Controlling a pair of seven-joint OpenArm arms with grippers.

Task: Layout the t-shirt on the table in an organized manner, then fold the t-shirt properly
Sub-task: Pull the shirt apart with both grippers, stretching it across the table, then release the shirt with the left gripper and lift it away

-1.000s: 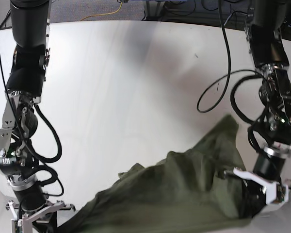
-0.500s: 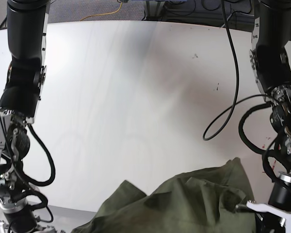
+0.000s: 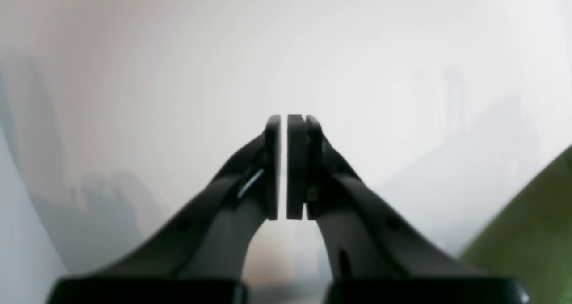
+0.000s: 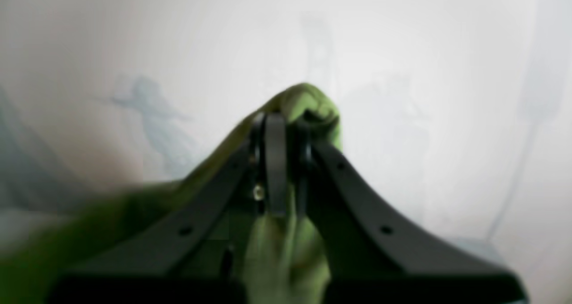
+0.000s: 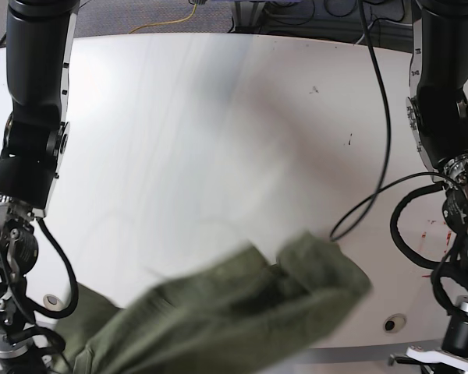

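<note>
Pinching the shirt in our right gripper, we judge it limp and light. Our left gripper is pressed together on nothing — we'd regrip at the shoulder seams.

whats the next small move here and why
Probably bring the left hand back to the shirt and take a second hold. It is shut on nothing, with cloth only at the edge of its view, while the right hand alone pinches a fold. The shirt hangs in the air over the table, so one hold likely won't spread it flat.
</note>
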